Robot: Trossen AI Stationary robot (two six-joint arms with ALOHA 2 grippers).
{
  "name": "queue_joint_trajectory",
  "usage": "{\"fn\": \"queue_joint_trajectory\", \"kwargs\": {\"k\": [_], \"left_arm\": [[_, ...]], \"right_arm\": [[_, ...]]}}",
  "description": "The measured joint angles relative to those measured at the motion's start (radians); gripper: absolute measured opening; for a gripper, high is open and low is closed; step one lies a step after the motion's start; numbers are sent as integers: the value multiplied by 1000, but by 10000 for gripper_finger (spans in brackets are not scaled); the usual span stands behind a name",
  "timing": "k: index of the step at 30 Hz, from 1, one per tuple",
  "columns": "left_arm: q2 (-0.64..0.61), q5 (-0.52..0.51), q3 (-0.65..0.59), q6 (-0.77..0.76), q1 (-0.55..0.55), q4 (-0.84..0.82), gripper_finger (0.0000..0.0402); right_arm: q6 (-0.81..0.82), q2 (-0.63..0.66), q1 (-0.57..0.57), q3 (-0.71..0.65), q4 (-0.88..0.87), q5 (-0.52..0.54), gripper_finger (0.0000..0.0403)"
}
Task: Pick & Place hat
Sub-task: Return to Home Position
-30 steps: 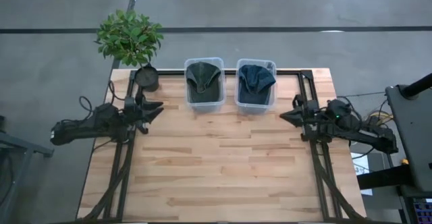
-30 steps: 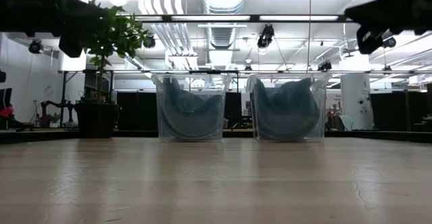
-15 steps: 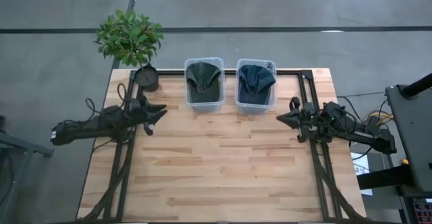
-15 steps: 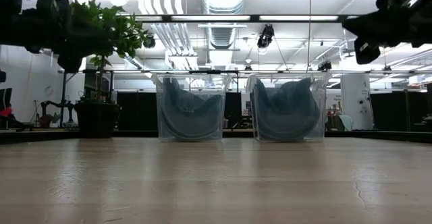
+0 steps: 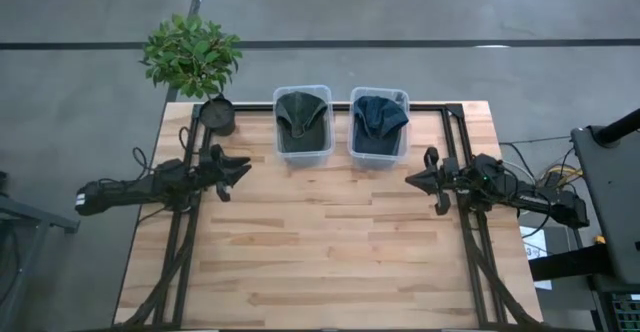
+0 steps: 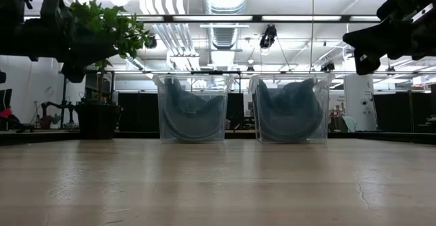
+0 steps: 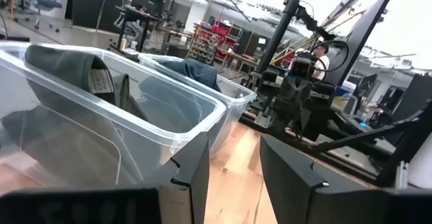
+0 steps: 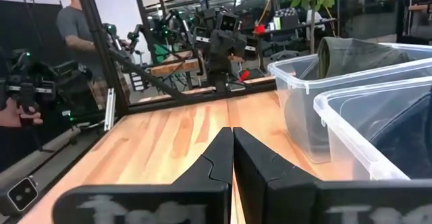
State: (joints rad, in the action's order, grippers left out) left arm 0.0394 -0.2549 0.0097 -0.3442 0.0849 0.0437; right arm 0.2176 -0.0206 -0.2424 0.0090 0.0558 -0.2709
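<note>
Bins sit side by side at the 12 o'clock edge of the table (image 5: 330, 252). The blue cap (image 5: 379, 120) lies in the right bin (image 5: 378, 159), and a green cap (image 5: 302, 117) lies in the left bin (image 5: 302, 159). At 9 o'clock the left gripper (image 5: 243, 169) hovers with its fingers slightly apart and empty. At 3 o'clock the right gripper (image 5: 412, 180) hovers with its fingers pressed together and empty. A plant (image 5: 192, 54) stands at 11 o'clock.

A grey concrete floor (image 5: 420, 12) crossed by a dark line surrounds the wooden table (image 5: 330, 252), a potted plant (image 5: 190, 54) stands at its far left corner, and bright strip lights (image 6: 286, 18) and pale ducts (image 6: 167, 1) hang overhead.
</note>
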Motion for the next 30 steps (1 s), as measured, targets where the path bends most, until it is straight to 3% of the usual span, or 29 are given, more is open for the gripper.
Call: {"fn": "queue_joint_trajectory", "kwargs": {"k": [4, 14, 30], "left_arm": [[15, 2, 0, -1, 0, -4, 124], [92, 3, -1, 305, 0, -7, 124], [141, 3, 1, 236, 0, 1, 124]], "right_arm": [[-33, -1, 0, 0, -1, 0, 9], [-70, -1, 0, 0, -1, 1, 9], [-53, -2, 0, 0, 0, 1, 9]]}}
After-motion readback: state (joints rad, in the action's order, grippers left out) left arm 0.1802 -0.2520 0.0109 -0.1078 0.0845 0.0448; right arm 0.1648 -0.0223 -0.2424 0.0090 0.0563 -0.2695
